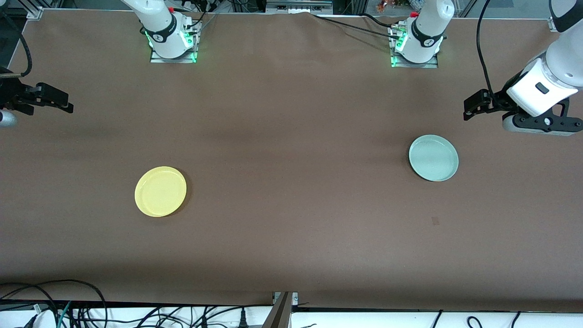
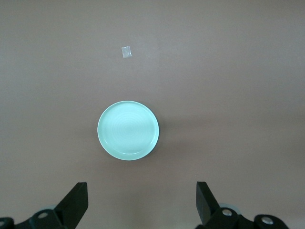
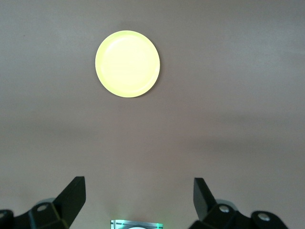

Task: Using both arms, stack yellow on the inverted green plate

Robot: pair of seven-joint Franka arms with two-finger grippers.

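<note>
The yellow plate lies flat on the brown table toward the right arm's end; it also shows in the right wrist view. The pale green plate lies flat toward the left arm's end and shows in the left wrist view; I cannot tell which way up it is. My left gripper is open and empty, up in the air beside the green plate, apart from it. My right gripper is open and empty over the table's edge at the right arm's end, well away from the yellow plate.
A small patch lies on the table nearer the front camera than the green plate. The arm bases stand along the table's back edge. Cables hang below the front edge.
</note>
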